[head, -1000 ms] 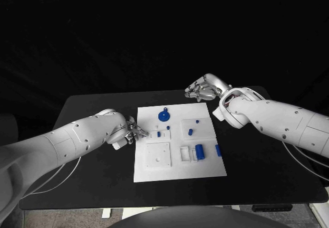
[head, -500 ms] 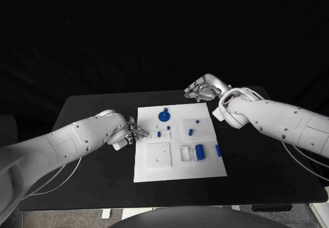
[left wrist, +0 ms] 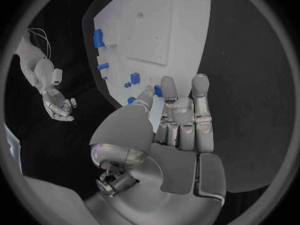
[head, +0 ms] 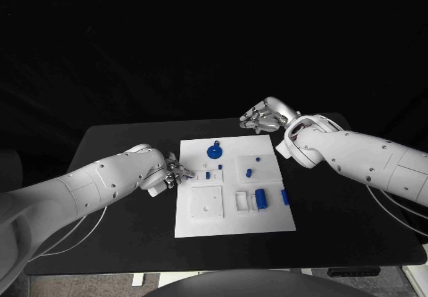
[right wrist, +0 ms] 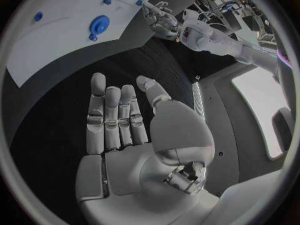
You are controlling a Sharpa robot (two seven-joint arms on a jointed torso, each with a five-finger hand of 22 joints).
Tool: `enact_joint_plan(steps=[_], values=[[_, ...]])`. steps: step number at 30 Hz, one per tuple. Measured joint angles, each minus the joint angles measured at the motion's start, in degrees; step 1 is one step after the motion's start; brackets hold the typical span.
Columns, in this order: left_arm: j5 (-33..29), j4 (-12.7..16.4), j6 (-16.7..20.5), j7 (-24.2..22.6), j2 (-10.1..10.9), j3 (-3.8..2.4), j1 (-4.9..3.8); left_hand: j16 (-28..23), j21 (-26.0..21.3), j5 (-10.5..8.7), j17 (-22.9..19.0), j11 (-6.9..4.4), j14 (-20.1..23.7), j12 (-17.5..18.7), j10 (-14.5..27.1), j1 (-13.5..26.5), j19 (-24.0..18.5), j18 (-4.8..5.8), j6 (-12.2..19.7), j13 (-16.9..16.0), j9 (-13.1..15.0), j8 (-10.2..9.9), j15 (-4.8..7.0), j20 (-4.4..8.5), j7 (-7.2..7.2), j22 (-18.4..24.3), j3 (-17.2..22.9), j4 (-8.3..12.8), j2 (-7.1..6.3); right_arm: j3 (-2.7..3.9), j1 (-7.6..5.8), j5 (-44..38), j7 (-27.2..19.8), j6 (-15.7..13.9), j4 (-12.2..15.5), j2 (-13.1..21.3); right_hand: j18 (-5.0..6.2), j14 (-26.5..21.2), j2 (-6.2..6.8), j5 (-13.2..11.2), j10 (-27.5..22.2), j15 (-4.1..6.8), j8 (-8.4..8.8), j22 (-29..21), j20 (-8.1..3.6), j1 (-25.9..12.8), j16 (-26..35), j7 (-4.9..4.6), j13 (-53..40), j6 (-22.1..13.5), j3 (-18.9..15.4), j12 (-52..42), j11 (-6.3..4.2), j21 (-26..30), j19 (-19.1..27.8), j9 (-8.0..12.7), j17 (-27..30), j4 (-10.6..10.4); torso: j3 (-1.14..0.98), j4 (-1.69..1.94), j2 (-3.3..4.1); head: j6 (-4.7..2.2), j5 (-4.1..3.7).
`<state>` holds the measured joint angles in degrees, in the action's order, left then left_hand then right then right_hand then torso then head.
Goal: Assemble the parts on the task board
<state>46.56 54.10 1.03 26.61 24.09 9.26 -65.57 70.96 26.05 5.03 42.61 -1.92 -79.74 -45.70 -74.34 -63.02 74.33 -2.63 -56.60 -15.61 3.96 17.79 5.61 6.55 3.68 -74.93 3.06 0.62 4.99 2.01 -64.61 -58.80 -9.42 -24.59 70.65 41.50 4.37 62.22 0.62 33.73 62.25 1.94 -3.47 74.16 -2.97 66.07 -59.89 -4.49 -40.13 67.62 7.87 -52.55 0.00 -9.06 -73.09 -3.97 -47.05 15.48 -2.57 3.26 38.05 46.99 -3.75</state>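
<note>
Task board (head: 234,210): flat white rectangular plate, seen at the centre of the frame on the matte black table (head: 347,216); no shift is noted against the earlier frames, and both hands are placed as before. Small blue parts are set on it: a round disc-shaped part (head: 214,151) near the upper edge, a blue block (head: 260,197) at the right. The left hand (head: 167,174) is held at the board's left edge, some fingers curled, a small blue part held between thumb and index finger. The right hand (head: 266,115) is held above the board's upper right corner, fingers extended, palm empty.
</note>
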Motion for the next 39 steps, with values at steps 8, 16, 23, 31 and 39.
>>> enact_joint_plan(steps=[8, 16, 23, 31, 39], values=[[0.1, 0.1, 0.4, -0.4, -0.2, -0.01, 0.03, 0.0, 0.0, 0.56, 0.3, -0.22, -0.2, 0.3, -0.2, -1.3, 0.1, 0.0, -0.6, 0.0, 0.1, -0.8, 0.22, 0.12, -0.22, 0.0, 1.2, 1.2, 1.67, 0.0, 0.0, 0.0, 0.0, 0.0, -0.1, 0.0, 0.0, 0.0, 0.0, 0.0, 0.0, 0.0, 0.0, 0.0, 0.0, 0.0, 0.0, 0.0, 0.0, 0.0, 0.0, 0.0, 0.0, 0.0, 0.0, 0.0, 0.0, 0.0, 0.01, 0.0, 0.0, -0.05, -0.07], [0.2, 0.0, 1.2, -0.8, -0.4, -0.01, 0.03, 0.4, 0.2, 0.56, 1.3, -0.31, -0.8, 0.7, -1.1, -3.3, 0.2, -0.01, -1.6, 0.0, 0.4, 0.1, 0.01, 0.21, -0.78, 0.0, 2.7, 2.7, 3.64, 0.0, 0.0, 0.0, 0.0, 0.0, -0.1, -0.1, 0.0, 0.0, 0.0, 0.0, 0.0, 0.0, 0.0, 0.0, 0.0, 0.0, 0.0, 0.0, 0.0, 0.0, 0.1, 0.0, 0.0, 0.0, 0.0, 0.0, 0.0, -0.1, 0.01, 0.01, 0.0, -0.11, -0.07], [0.2, 0.2, 2.1, -1.3, -0.1, -0.01, 0.03, 0.7, 0.7, 0.56, 2.5, -0.83, -1.6, 2.0, -2.6, -3.6, 0.5, 0.0, -3.4, 0.0, 4.7, 1.1, 0.32, 0.52, -1.59, 0.0, 2.3, 3.4, 3.35, 0.0, 0.0, 0.0, 0.0, 0.0, -0.1, -0.1, 0.0, 0.0, 0.0, 0.0, 0.0, 0.0, 0.0, 0.1, 0.0, 0.0, 0.0, 0.0, 0.0, 0.0, 0.1, 0.0, 0.0, 0.0, 0.0, 0.0, 0.0, -0.1, 0.04, 0.0, 0.0, -0.26, 0.04], [0.2, 3.1, 3.0, -2.7, 3.3, 0.0, -0.38, -4.5, -0.6, 0.69, -3.7, -0.2, 0.1, 5.9, -1.4, -6.6, 0.0, 0.0, -2.9, 1.2, 5.7, -0.3, 0.46, 0.4, -1.03, 0.0, 2.0, 5.9, 1.66, 0.0, 0.0, 0.0, 0.0, 0.1, -0.1, 0.2, 0.0, 0.0, 0.0, 0.0, 0.0, 0.0, 0.0, 0.1, 0.0, 0.0, 0.0, 0.0, 0.0, 0.0, 0.1, 0.0, 0.0, 0.0, 0.0, 0.0, 0.0, -0.1, 0.03, 0.08, -0.03, -0.49, -0.01], [1.4, 7.2, 5.2, -7.6, 6.8, -0.07, -1.53, -10.3, -3.8, 2.66, -7.6, 1.16, 2.1, 16.2, 4.1, -13.0, -1.3, 0.0, -3.0, 6.3, 4.0, -2.7, -0.83, -0.45, 0.73, 0.9, 3.3, 11.1, 0.16, 0.0, 0.0, 0.0, 0.0, 0.0, -0.1, 0.4, 0.0, 0.0, 0.0, 0.0, 0.0, 0.0, 0.0, 0.2, 0.0, 0.0, 0.0, 0.0, 0.0, 0.0, 0.2, 0.0, 0.0, 0.0, 0.0, 0.0, 0.0, -0.1, 0.07, 0.1, -0.04, -0.89, 0.36]])
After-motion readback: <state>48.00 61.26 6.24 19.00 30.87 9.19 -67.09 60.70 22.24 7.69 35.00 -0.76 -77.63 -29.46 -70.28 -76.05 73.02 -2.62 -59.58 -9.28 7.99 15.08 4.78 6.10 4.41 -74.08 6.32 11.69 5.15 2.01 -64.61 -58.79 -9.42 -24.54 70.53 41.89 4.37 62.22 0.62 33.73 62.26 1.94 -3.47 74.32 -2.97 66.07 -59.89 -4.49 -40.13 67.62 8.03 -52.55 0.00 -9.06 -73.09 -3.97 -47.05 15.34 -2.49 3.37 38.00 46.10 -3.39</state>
